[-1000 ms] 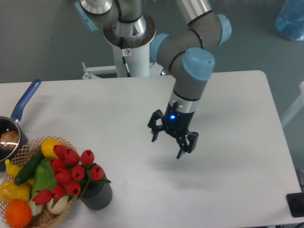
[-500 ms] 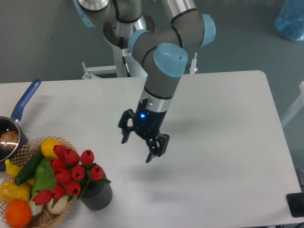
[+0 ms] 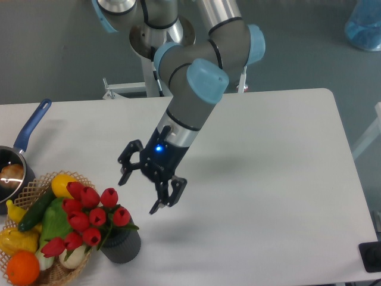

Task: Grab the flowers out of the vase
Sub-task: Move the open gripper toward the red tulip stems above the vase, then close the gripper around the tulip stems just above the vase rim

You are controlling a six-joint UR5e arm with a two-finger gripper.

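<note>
Progress: nothing lifted yet — the flowers sit in the vase, so the approach, the grasp and the lift all appear to be left.
Gripper: the gripper hangs above the table, up and to the right of the bunch, its 2 fingers spread wide with nothing between them.
Flowers: near the table's front-left corner; red tulip buds, smooth and egg-shaped, on green stems with leaves, the bunch spreading wider than the vase and leaning left over the basket.
Vase: small, dark grey, cylindrical, ribbed down its side — it stands just beside the basket, perhaps touching.
Basket: woven wicker, holding green, yellow and orange produce that looks glossy.
Pot: the pot with a blue handle lies at the left edge, well apart from the gripper.
Table: matte white, flat, with rounded corners.
</note>
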